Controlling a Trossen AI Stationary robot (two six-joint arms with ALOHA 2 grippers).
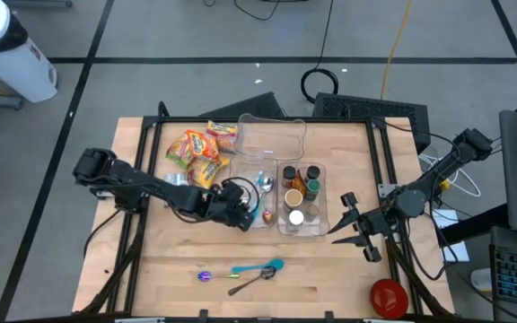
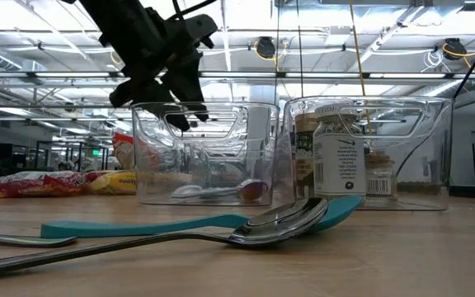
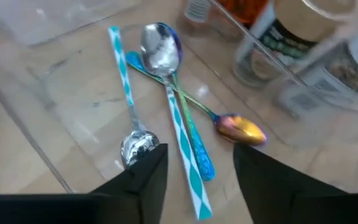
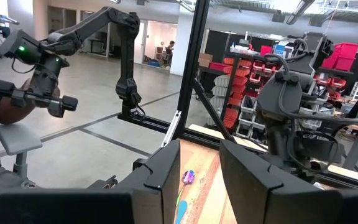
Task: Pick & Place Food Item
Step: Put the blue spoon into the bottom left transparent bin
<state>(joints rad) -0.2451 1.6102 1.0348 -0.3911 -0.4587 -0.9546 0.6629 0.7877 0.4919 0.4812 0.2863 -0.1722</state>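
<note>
Left pincer [image 1: 240, 215] hangs open and empty above the cutlery bin [image 1: 260, 196] (spoons [image 3: 160, 53] just beneath). Snack packets [image 1: 200, 152] lie behind it, so retreat before descending.

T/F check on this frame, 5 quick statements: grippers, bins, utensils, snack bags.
1. The left gripper is open above the utensil bin. True.
2. The right gripper holds a jar. False: it is open and empty, right of the jar bin.
3. The snack bags lie inside the jar bin. False: they lie on the table, left of the empty bin.
4. A teal spoon lies on the table outside the bins. True.
5. The red bowl is at the table's front right corner. True.
</note>
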